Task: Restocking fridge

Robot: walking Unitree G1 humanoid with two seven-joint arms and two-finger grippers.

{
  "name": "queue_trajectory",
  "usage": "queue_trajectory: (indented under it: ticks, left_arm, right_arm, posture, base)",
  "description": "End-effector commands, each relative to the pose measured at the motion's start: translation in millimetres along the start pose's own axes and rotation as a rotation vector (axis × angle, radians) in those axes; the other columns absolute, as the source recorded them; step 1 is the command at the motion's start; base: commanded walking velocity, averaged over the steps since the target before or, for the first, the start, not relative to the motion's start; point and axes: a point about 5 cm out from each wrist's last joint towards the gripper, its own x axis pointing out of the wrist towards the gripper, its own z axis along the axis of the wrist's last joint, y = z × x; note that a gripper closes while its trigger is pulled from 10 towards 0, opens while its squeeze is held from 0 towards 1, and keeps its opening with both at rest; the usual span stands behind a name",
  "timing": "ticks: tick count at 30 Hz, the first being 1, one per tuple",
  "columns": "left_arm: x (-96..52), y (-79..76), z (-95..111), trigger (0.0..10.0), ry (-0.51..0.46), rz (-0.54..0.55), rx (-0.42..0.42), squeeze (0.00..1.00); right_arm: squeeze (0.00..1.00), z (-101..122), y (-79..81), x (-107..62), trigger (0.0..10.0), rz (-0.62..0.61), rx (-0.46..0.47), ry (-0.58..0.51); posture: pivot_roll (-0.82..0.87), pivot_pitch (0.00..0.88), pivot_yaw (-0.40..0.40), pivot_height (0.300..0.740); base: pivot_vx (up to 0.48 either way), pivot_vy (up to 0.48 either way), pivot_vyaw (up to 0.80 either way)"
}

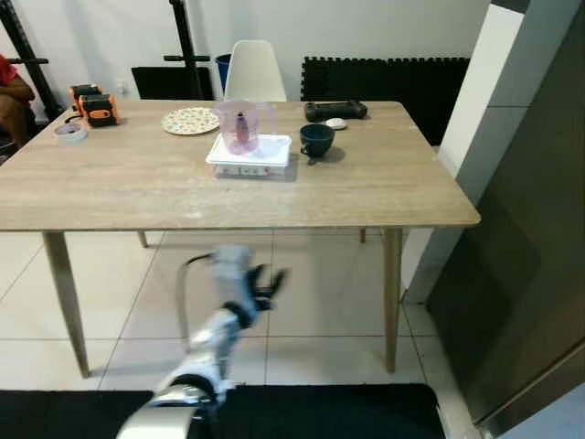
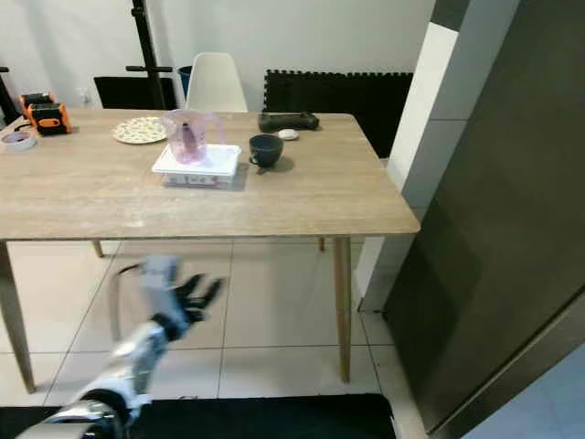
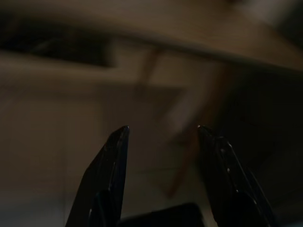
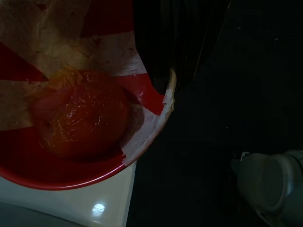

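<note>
Fridge (image 1: 535, 229) dark, flat-fronted, well off to right of left claw (image 1: 270, 282), beside white wall.

Left eye view: left claw low over pale floor tiles (image 1: 320, 311), below front edge of wooden surface (image 1: 137, 183). Beyond claw, on surface: clear pink pitcher (image 1: 243, 124) atop white box (image 1: 250, 154), dark round cup (image 1: 316, 140), patterned plate (image 1: 189, 121).

Left wrist view: blurred, dim; left claw fingers (image 3: 111, 170) spread wide, empty.

Right wrist view: right claw state cannot tell; red bowl (image 4: 71, 175) with glossy tomato (image 4: 80, 120).
</note>
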Motion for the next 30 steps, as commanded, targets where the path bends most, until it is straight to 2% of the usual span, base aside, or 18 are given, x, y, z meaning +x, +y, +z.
queue_trajectory:
  ticks: [1, 2, 3, 4, 5, 7, 8, 10, 11, 12, 13, 14, 18, 20, 21, 26, 28, 30]
  left_arm:
    - [-11.2, 10.3, -16, 10.0, 0.057, 0.063, -0.079, 0.0]
    - [-27.1, 25.4, -30, 10.0, 0.107, 0.146, -0.112, 0.0]
    - [-27.1, 25.4, -30, 10.0, 0.107, 0.146, -0.112, 0.0]
    - [-67.5, 51.0, -63, 10.0, 0.237, 0.314, -0.162, 0.0]
    - [-67.5, 51.0, -63, 10.0, 0.237, 0.314, -0.162, 0.0]
    - [-88.9, 59.7, -80, 10.0, 0.306, 0.391, -0.191, 0.0]
    - [-88.9, 59.7, -80, 10.0, 0.306, 0.391, -0.191, 0.0]
    - [-119.2, 67.3, -103, 10.0, 0.416, 0.504, -0.186, 0.0]
    - [-119.2, 67.3, -103, 10.0, 0.416, 0.504, -0.186, 0.0]
    - [-131.1, 69.4, -112, 10.0, 0.459, 0.544, -0.174, 0.0]
    - [-131.1, 69.4, -112, 10.0, 0.459, 0.544, -0.174, 0.0]
    - [-154.7, 68.6, -130, 10.0, 0.543, 0.602, -0.182, 0.0]
    - [-166.2, 64.5, -141, 10.0, 0.565, 0.618, -0.197, 0.0]
    - [-169.4, 59.5, -148, 10.0, 0.644, 0.58, -0.175, 0.0]
    - [-169.4, 59.5, -148, 10.0, 0.644, 0.58, -0.175, 0.0]
    - [-159.7, 55.6, -146, 10.0, 0.647, 0.539, -0.122, 0.0]
    - [-152.3, 57.1, -140, 10.0, 0.624, 0.535, -0.06, 0.0]
    - [-149.3, 56.4, -138, 10.0, 0.613, 0.532, -0.06, 0.0]
  right_arm:
    - [0.0, 4, 2.4, 0.5, 10.0, 0.002, -0.011, -0.011]
    - [0.0, 6, 5.0, 1.1, 10.0, -0.002, -0.038, -0.018]
    - [0.0, 6, 5.0, 1.1, 10.0, -0.002, -0.038, -0.018]
    - [0.0, 11, 13.2, 2.4, 10.0, -0.004, -0.074, -0.042]
    - [0.0, 11, 13.2, 2.4, 10.0, -0.004, -0.074, -0.042]
    - [0.0, 15, 18.6, 3.2, 10.0, 0.001, -0.077, -0.06]
    - [0.0, 15, 18.6, 3.2, 10.0, 0.001, -0.077, -0.06]
    - [0.0, 21, 27.0, 4.0, 10.0, 0.025, -0.058, -0.086]
    - [0.0, 21, 27.0, 4.0, 10.0, 0.025, -0.058, -0.086]
    - [0.0, 24, 30.3, 4.2, 10.0, 0.036, -0.049, -0.098]
    - [0.0, 24, 30.3, 4.2, 10.0, 0.036, -0.049, -0.098]
    - [0.0, 27, 34.8, 4.4, 10.0, 0.048, -0.056, -0.116]
    - [0.0, 27, 37.2, 4.5, 10.0, 0.052, -0.081, -0.117]
    - [0.0, 28, 35.4, 4.5, 10.0, -0.002, -0.101, -0.129]
    - [0.0, 28, 35.4, 4.5, 10.0, -0.002, -0.101, -0.129]
    - [0.0, 32, 36.4, 4.5, 10.0, 0.038, -0.039, -0.134]
    - [0.0, 32, 36.9, 4.4, 10.0, 0.06, -0.069, -0.13]
    - [0.0, 32, 36.1, 4.2, 10.0, 0.065, -0.086, -0.128]
  posture:
    - [-0.08, 0.0, -0.008, 0.74]
    - [-0.07, 0.0, 0.002, 0.74]
    - [-0.07, 0.0, 0.002, 0.74]
    - [-0.06, 0.0, 0.001, 0.74]
    - [-0.06, 0.0, 0.001, 0.74]
    - [-0.05, 0.0, -0.003, 0.74]
    - [-0.05, 0.0, -0.003, 0.74]
    - [-0.06, 0.0, -0.013, 0.74]
    - [-0.06, 0.0, -0.013, 0.74]
    - [-0.06, 0.0, -0.013, 0.74]
    - [-0.06, 0.0, -0.013, 0.74]
    - [-0.07, 0.0, -0.013, 0.74]
    - [-0.06, 0.0, -0.019, 0.74]
    - [-0.06, 0.0, -0.019, 0.74]
    - [-0.06, 0.0, -0.019, 0.74]
    - [-0.07, 0.0, -0.031, 0.74]
    - [-0.07, 0.0, -0.039, 0.74]
    - [-0.07, 0.0, -0.045, 0.74]
  base:
    - [0.0, 0.0, 0.0]
    - [0.0, 0.0, 0.0]
    - [0.0, 0.0, 0.0]
    - [0.0, 0.0, 0.0]
    - [0.0, 0.0, 0.0]
    - [0.0, 0.0, 0.0]
    - [0.0, 0.0, 0.0]
    - [0.0, 0.0, 0.0]
    - [0.0, 0.0, 0.0]
    - [0.0, 0.0, 0.0]
    - [0.0, 0.0, 0.0]
    - [0.0, 0.0, 0.0]
    - [0.0, 0.0, 0.0]
    - [0.0, 0.0, 0.0]
    - [0.0, 0.0, 0.0]
    - [0.0, 0.0, 0.0]
    - [0.0, 0.0, 0.0]
    - [0.0, 0.0, 0.0]
